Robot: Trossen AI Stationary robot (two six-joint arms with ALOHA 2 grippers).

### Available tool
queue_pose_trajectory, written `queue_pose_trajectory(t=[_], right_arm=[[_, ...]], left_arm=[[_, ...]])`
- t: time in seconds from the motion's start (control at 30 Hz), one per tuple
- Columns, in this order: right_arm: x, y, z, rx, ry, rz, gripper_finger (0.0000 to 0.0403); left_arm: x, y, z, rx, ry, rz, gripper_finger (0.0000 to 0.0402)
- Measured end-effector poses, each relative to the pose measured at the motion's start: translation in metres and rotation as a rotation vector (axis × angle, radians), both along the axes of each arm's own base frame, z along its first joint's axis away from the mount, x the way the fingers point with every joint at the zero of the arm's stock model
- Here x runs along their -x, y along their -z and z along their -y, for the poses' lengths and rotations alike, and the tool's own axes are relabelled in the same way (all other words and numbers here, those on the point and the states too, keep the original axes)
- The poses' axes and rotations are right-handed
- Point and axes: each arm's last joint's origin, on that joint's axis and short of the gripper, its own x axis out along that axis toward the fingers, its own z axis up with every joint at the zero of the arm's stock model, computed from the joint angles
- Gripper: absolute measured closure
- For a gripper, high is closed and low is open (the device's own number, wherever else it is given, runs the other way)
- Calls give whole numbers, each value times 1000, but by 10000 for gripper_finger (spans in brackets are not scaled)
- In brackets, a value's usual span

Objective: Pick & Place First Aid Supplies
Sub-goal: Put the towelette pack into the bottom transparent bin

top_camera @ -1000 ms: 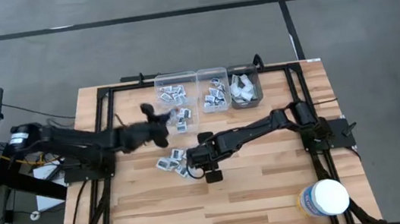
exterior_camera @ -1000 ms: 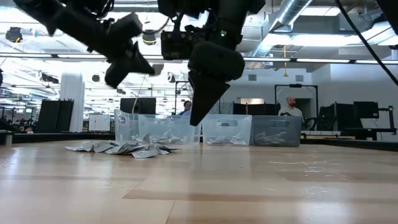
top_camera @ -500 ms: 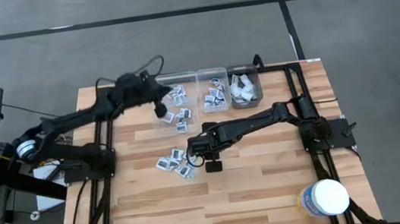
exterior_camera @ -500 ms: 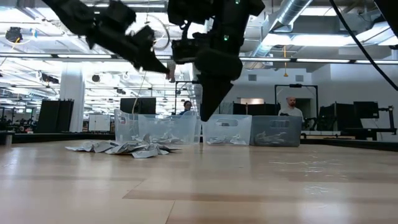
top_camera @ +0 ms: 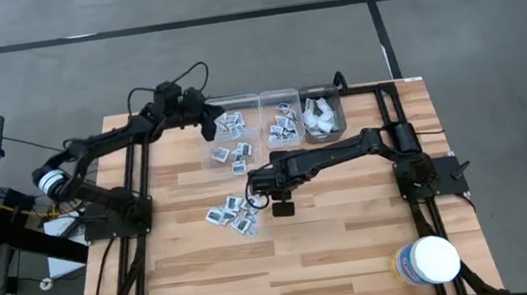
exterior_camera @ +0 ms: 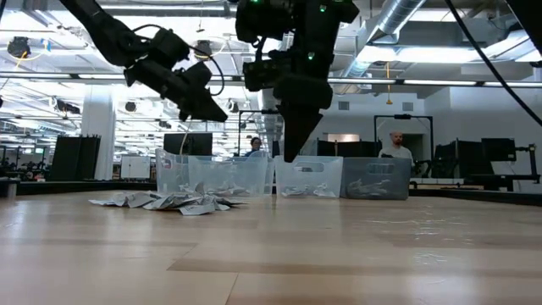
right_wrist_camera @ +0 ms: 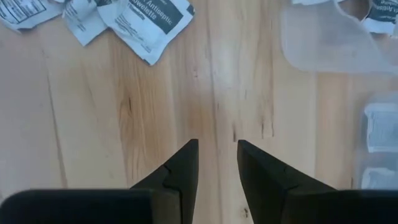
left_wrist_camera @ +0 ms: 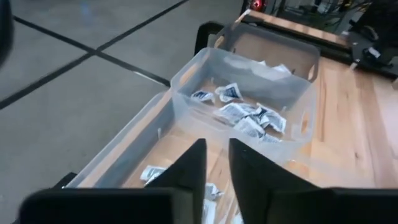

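The first aid supplies are small white packets with dark print. One loose heap [top_camera: 231, 212] lies mid-table and another [top_camera: 232, 156] lies inside a clear bin. More fill the two clear bins [top_camera: 281, 120] and one dark grey bin at the far edge. My left gripper [left_wrist_camera: 216, 163] hovers open and holds nothing above the leftmost bin [top_camera: 233, 121], high over the table [exterior_camera: 216, 112]. My right gripper [right_wrist_camera: 217, 149] points down, open, over bare wood between the heaps [top_camera: 257, 189]. Nothing is between its fingers.
A big white round tub [top_camera: 429, 260] stands at the near right corner. A black frame [top_camera: 379, 103] runs around the table's sides. Bare wood spreads across the near half of the table [top_camera: 337, 249]. People and desks show in the room behind [exterior_camera: 394, 144].
My left gripper has swung from over the middle of the table toward the far edge and now hangs over the leftmost bin, rolling its wrist on the way. My right gripper has drifted a little toward the far edge, still pointing down.
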Motion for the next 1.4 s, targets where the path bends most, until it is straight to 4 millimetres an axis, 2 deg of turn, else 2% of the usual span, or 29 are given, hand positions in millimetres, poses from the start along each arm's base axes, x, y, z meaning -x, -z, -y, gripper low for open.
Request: queue_pose_trajectory(t=[0.17, 0.3, 0.47, 0.57, 0.7, 0.8, 0.93, 1.07, 1.2, 1.4], right_arm=[[0, 0, 4, 11, -7, -3, 298], [1, 0, 6, 76, -7, -21, 298], [11, -24, 10, 212, 25, 24, 298], [24, -41, 12, 240, 51, 121, 298], [61, -54, 15, 227, 130, 254, 298], [93, -55, 13, 191, 191, 371, 298], [125, -51, 2, 125, 182, 553, 298], [136, -43, -8, 45, 142, 737, 298], [137, -29, -13, 39, 92, 787, 298], [120, 8, -15, 24, 66, 718, 298]], left_arm=[[5, -5, 4, 1, -8, -5, 288], [12, -11, 16, 22, 2, -29, 272], [17, -27, 45, 6, 78, -14, 277], [17, -38, 66, -36, 118, 18, 287], [20, -47, 92, -68, 134, 17, 297], [21, -46, 110, -66, 161, -20, 301], [22, -38, 132, -44, 216, -126, 302], [22, -29, 154, 6, 290, -214, 302], [23, -24, 172, 66, 353, -263, 302], [24, -21, 188, 128, 404, -284, 302]])
